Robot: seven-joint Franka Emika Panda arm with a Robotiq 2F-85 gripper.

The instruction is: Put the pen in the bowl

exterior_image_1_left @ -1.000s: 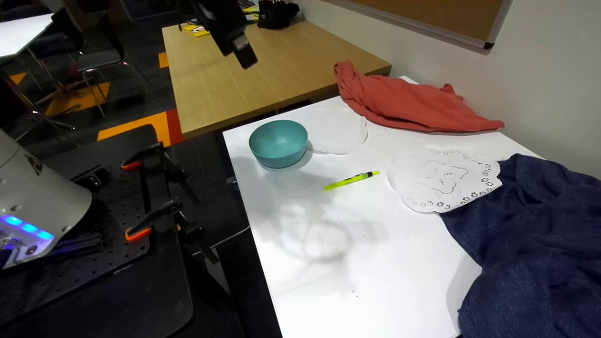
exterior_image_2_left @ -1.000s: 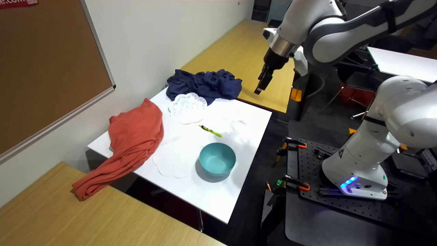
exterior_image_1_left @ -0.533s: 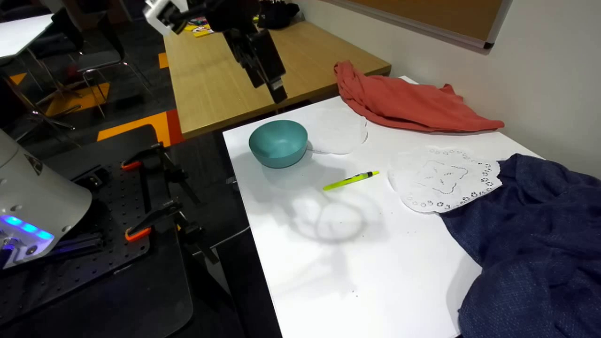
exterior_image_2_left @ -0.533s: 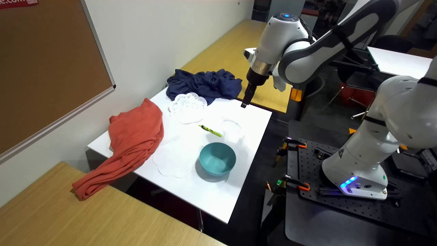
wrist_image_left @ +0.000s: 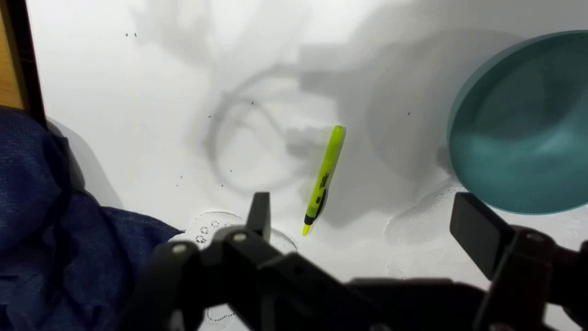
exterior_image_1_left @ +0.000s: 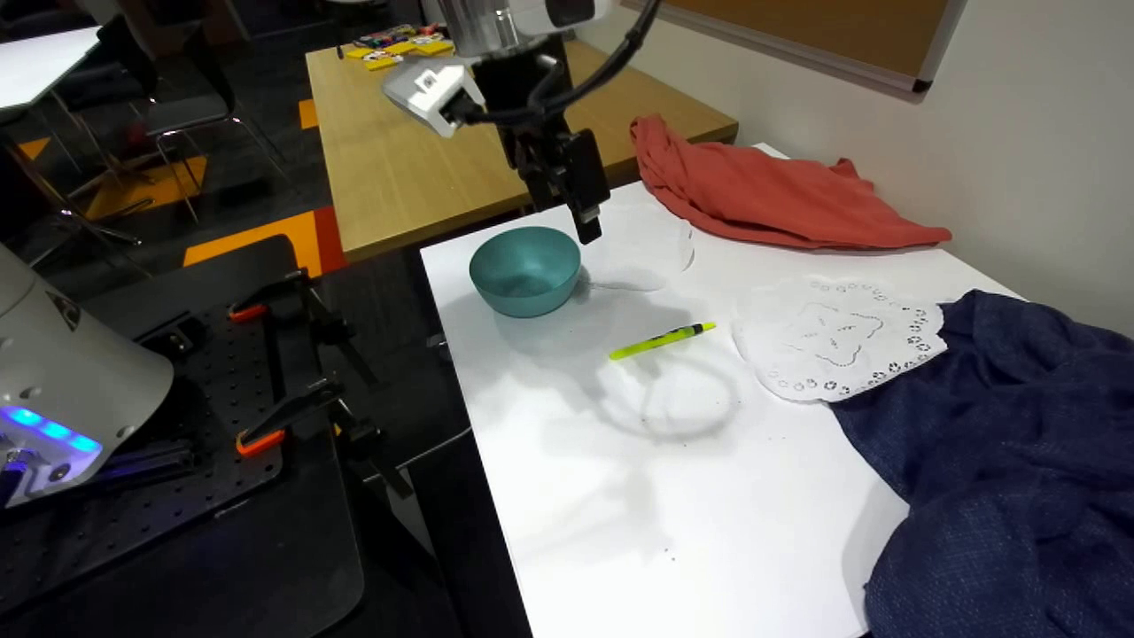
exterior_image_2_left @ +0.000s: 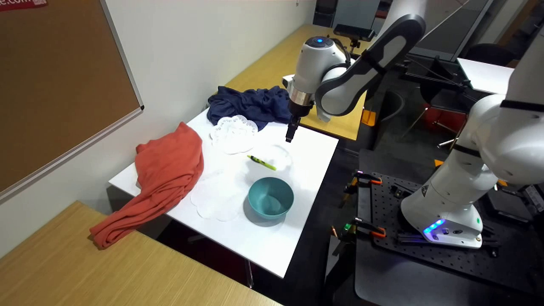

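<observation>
Have black two-fingered pincer spread wide, empty. Yet to grasp slim yellow-green pen lying below it, then drop into round teal bowl to its side.

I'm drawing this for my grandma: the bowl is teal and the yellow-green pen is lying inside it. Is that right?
Almost! The bowl is teal, but the pen isn't inside it. The wrist view shows the pen lying on the white table, apart from the bowl.
</observation>
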